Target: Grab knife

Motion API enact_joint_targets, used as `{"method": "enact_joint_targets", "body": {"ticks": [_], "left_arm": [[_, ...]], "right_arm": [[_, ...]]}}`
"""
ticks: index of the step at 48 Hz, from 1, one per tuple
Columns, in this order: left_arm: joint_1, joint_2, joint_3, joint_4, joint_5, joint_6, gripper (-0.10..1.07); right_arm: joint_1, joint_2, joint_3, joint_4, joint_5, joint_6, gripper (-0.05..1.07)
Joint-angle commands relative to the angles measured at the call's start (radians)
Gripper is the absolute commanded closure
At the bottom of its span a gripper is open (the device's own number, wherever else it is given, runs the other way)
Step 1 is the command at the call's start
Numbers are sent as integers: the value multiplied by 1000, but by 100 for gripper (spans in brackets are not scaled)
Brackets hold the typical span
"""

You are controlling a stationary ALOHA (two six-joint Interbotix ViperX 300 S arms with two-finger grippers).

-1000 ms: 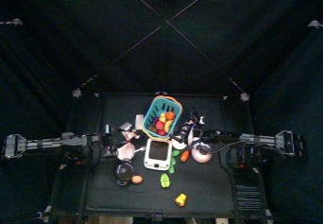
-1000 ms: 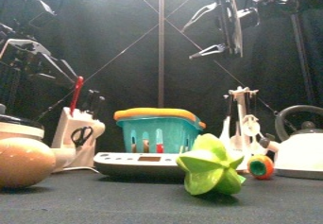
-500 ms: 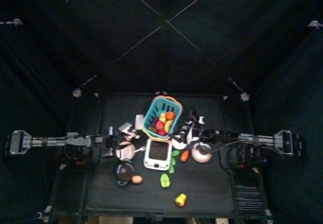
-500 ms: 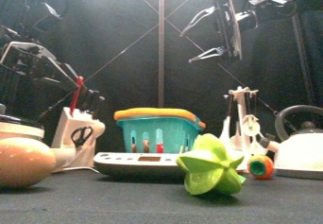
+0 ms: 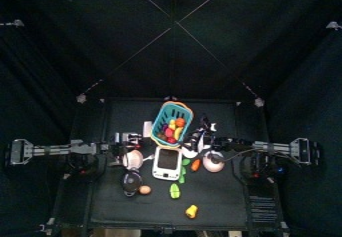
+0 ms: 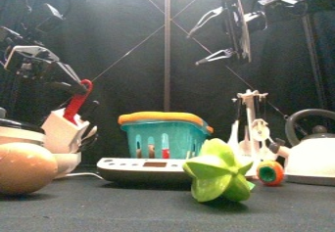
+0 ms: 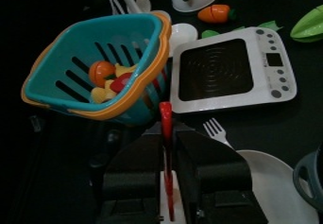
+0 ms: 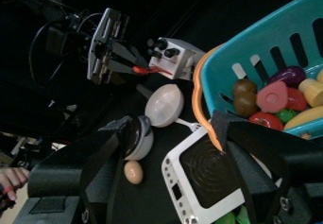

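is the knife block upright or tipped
Tipped: in the front view the white knife block leans, its red-handled knife slanting toward the left gripper.

The left arm reaches in low from the left, its tool pointing forward and down with both jaws pressed against a red handle between them. The right arm hangs raised on the right, its tool spread wide.

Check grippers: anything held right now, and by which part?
Left gripper is closed on the knife by its red handle. Right gripper is open, holding nothing.
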Motion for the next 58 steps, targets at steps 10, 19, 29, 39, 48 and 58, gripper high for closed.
{"method": "enact_joint_targets", "body": {"ticks": [10,19,29,39,48,58], "left_arm": [[26,-5,-64,11,-9,-2,50],[57,-5,-89,11,-9,-2,50],[84,-17,-114,11,-11,-2,50],[97,-61,-120,9,-5,-3,50],[104,-127,-112,8,2,-5,50],[106,-160,-120,6,3,-3,50]], "right_arm": [[-3,-8,-8,-2,-3,-3,4],[-3,-8,2,-2,-3,-3,4],[-3,-8,6,-2,-3,-5,4],[-3,-8,6,-2,-3,-5,4],[-3,-9,6,-2,-3,-5,4],[-5,-8,8,-2,-3,-5,4]]}}
